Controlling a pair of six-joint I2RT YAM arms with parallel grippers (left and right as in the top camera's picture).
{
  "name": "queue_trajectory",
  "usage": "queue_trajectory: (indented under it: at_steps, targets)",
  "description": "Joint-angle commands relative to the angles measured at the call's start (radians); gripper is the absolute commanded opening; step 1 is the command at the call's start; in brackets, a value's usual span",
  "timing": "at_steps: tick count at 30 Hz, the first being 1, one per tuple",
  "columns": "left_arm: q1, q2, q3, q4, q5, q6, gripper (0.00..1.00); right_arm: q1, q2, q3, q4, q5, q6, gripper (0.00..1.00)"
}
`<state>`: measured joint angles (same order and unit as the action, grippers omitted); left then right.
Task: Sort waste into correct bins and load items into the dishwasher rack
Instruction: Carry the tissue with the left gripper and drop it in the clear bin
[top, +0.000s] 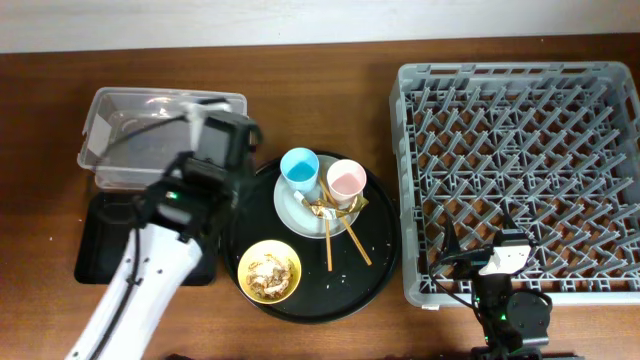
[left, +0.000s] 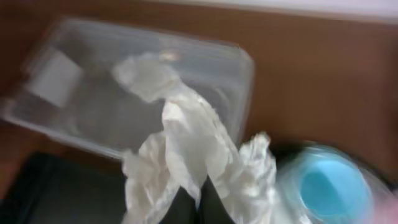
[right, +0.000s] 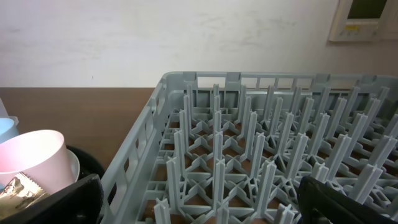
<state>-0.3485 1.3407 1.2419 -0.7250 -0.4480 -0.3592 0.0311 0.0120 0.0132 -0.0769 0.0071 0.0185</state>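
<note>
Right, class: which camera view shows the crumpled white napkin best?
The left wrist view: the napkin hangs mid-frame, pinched in the left tool in front of the clear tub. Overhead, the arm hides it; the right wrist view misses it entirely.

Left arm (top: 150, 285) white with black joints; right arm (top: 512, 305) mostly black.

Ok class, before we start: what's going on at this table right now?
The left gripper is pinching the crumpled white napkin beside the clear tub. The right gripper is open and holds nothing, sitting at the near edge of the dishwasher rack, which has nothing loaded yet. The blue cup, pink cup, plate, chopsticks, gold foil wrapper and yellow bowl of food scraps sit on the round black tray.
</note>
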Motion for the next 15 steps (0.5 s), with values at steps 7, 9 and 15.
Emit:
queue_trajectory:
  at_steps: [7, 9, 15]
  targets:
    - [0.401, 0.375, 0.010, 0.331, 0.026, 0.010, 0.01, -0.006, -0.006, -0.008, -0.004, 0.005, -0.003, 0.98]
    - [0.452, 0.444, 0.010, 0.356, 0.032, 0.010, 0.01, -0.006, -0.006, -0.008, -0.004, 0.005, -0.003, 0.98]
    - [0.524, 0.483, 0.010, 0.319, 0.212, 0.017, 0.19, -0.006, -0.006, -0.008, -0.004, 0.005, -0.003, 0.98]
